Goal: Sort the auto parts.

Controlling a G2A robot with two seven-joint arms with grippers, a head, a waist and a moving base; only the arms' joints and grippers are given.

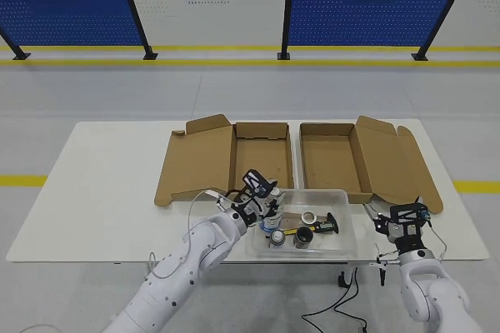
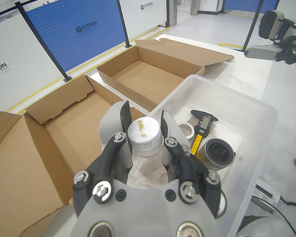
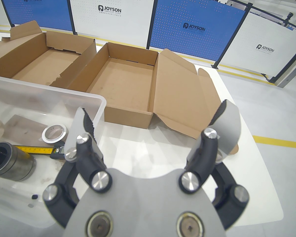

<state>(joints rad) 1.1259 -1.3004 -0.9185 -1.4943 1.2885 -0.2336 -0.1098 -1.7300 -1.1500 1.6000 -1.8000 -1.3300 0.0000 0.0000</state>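
A clear bottle with a white cap (image 2: 144, 136) stands at the left end of the clear plastic bin (image 1: 317, 193), and my left gripper (image 2: 144, 122) is shut on its cap; from above, that gripper (image 1: 268, 200) is over the bottle (image 1: 271, 221). Lying in the bin are a black digital caliper (image 2: 203, 124), a metal ring (image 2: 187, 129) and a steel linear bearing (image 2: 218, 152). My right gripper (image 3: 154, 119) stands open above the bare table just past the bin's right end (image 1: 404, 218), holding nothing.
Two open cardboard boxes lie behind the bin, the left one (image 1: 262, 158) and the right one (image 1: 325, 162), each with its lid flap spread outward. The white table (image 1: 100, 191) has free room at its left side. Cables hang below the front edge.
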